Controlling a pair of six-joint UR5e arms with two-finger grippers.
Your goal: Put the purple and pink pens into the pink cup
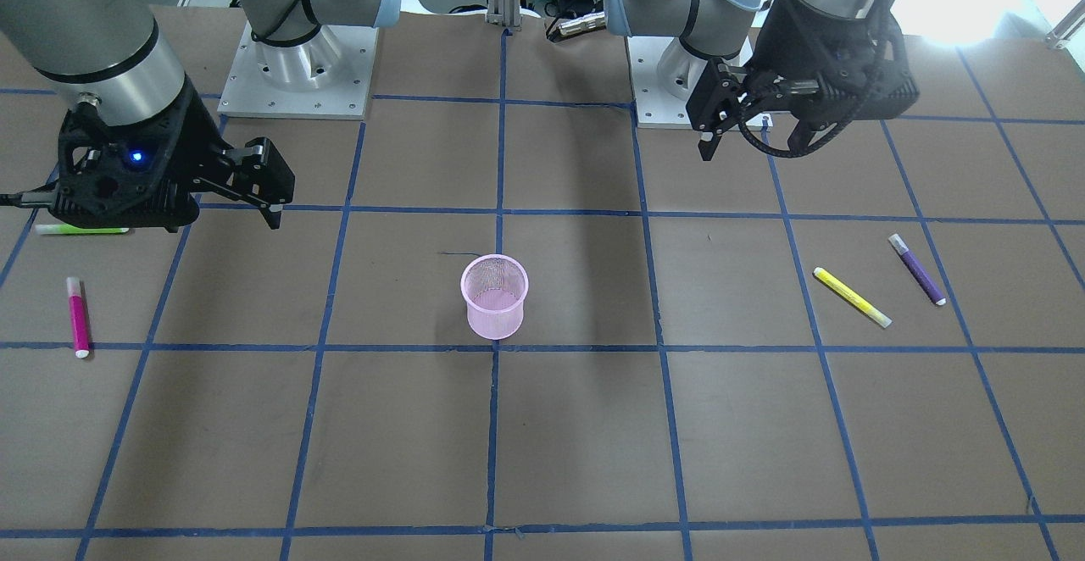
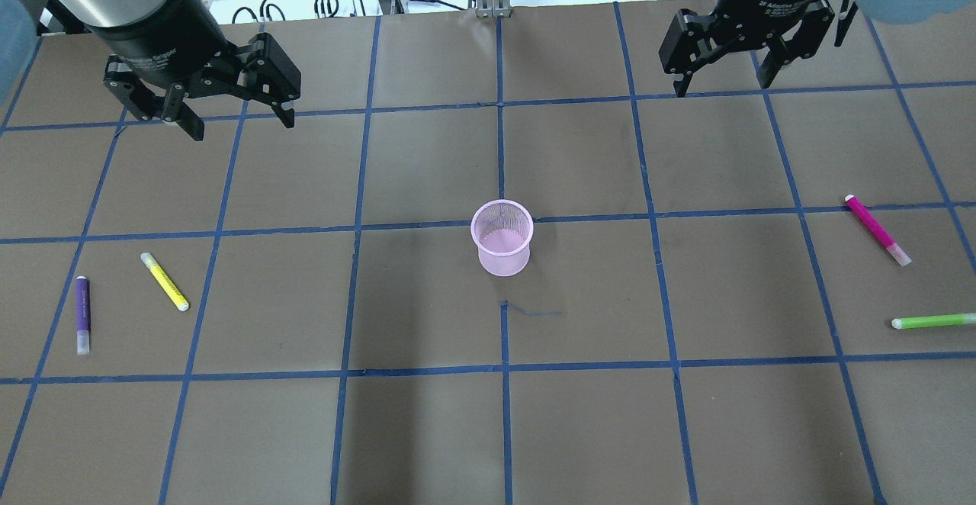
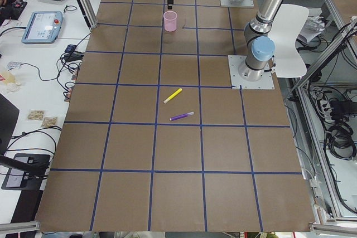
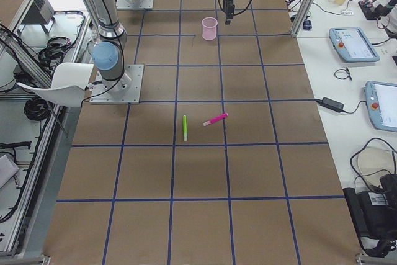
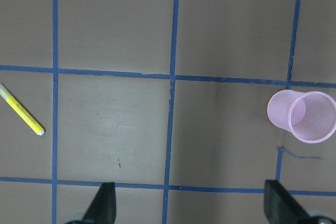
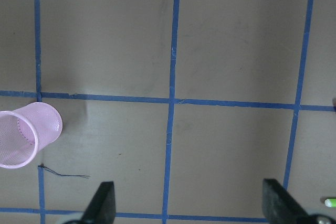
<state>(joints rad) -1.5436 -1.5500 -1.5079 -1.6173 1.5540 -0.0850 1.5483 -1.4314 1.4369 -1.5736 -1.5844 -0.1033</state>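
Observation:
The pink mesh cup [image 2: 501,238] stands upright and empty at the table's middle; it also shows in the front view [image 1: 494,297]. The purple pen [image 2: 82,314] lies flat at the overhead view's far left, also in the front view [image 1: 917,269]. The pink pen [image 2: 877,230] lies flat at the far right, also in the front view [image 1: 78,317]. My left gripper [image 2: 232,112] hovers open and empty at the back left, far from the purple pen. My right gripper [image 2: 720,82] hovers open and empty at the back right, far from the pink pen.
A yellow pen [image 2: 164,281] lies near the purple pen. A green pen [image 2: 934,322] lies near the pink pen. The brown table carries a blue tape grid [image 2: 501,169]. The two arm bases [image 1: 297,69] stand at the robot's side of the table.

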